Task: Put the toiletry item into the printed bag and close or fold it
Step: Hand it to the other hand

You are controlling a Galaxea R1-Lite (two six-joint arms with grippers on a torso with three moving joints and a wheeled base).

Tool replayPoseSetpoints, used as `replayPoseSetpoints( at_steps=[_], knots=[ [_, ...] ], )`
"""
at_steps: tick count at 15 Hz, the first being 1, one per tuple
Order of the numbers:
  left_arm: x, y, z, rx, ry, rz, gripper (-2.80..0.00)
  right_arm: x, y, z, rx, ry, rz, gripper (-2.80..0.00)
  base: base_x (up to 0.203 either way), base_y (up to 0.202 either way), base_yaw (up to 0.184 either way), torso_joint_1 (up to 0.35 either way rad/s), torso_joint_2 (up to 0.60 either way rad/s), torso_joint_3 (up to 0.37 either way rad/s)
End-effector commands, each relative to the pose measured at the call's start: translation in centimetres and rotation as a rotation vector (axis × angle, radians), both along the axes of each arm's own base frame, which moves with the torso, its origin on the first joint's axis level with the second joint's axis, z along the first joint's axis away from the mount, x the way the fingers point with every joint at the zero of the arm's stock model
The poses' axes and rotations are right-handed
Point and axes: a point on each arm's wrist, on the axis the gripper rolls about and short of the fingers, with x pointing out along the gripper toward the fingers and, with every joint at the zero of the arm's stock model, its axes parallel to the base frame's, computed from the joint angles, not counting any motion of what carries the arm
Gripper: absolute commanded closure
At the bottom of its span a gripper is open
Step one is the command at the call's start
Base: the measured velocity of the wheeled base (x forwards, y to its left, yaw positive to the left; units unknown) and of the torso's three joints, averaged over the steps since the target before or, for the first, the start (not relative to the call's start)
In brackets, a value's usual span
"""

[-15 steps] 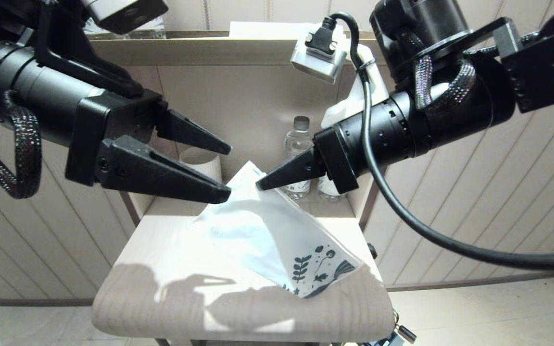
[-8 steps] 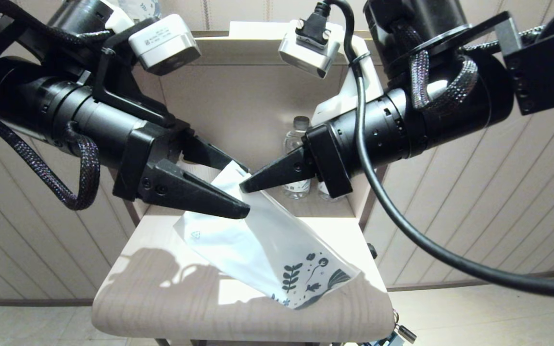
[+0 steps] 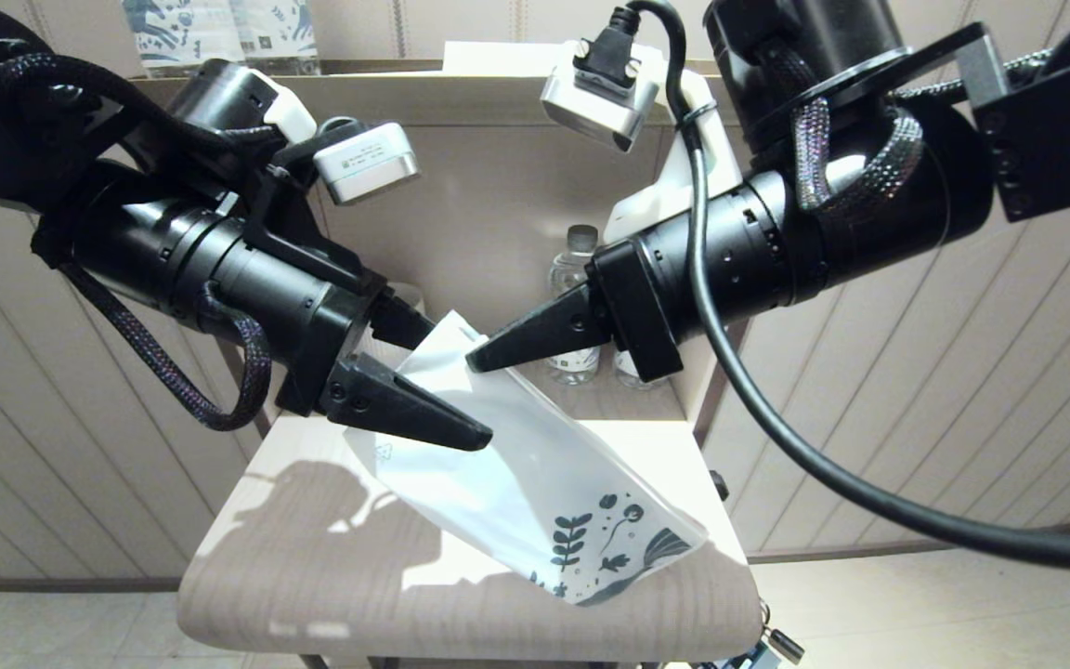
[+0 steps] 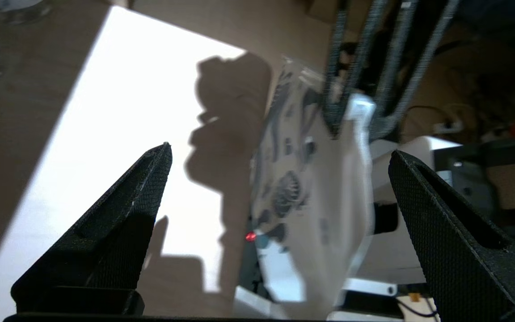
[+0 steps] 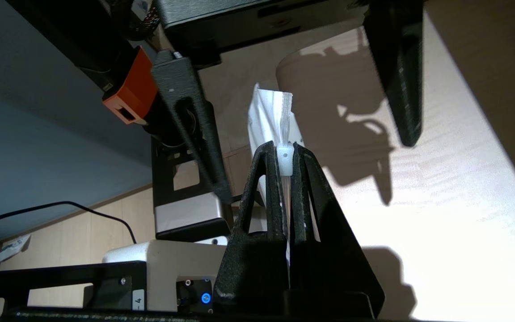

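The printed bag [image 3: 535, 465] hangs slanted above the pale wooden table [image 3: 312, 576], its leaf-printed end hanging free above the table's right front edge. My right gripper [image 3: 477, 360] is shut on the bag's top strip and holds that end up; its view shows the white strip pinched between the fingers [image 5: 285, 150]. My left gripper [image 3: 456, 386] is open and straddles the bag's upper left part, one finger in front and one behind it. Between those wide jaws [image 4: 280, 150] the bag [image 4: 311, 201] shows its printed side, untouched. The toiletry item is out of view.
Two clear water bottles [image 3: 577, 269] stand in the niche behind the table. More blue-printed bottles [image 3: 219, 28] stand on the shelf above. Panelled walls flank the narrow table on both sides.
My left arm has dropped and swung in, bringing its open jaws around the bag's upper edge. The right gripper shifted the bag's top slightly left, then held still.
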Motion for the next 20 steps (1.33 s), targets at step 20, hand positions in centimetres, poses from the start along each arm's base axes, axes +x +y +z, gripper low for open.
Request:
replayPoseSetpoints(
  at_steps=[20],
  knots=[
    [-4.8, -1.5, 3.6, 0.124, -0.07, 0.063, -2.8, -0.3, 0.4, 1.2, 0.102, 0.138, -0.006, 0.0, 0.0, 0.0, 0.0, 0.0, 0.0, 0.0]
  ],
)
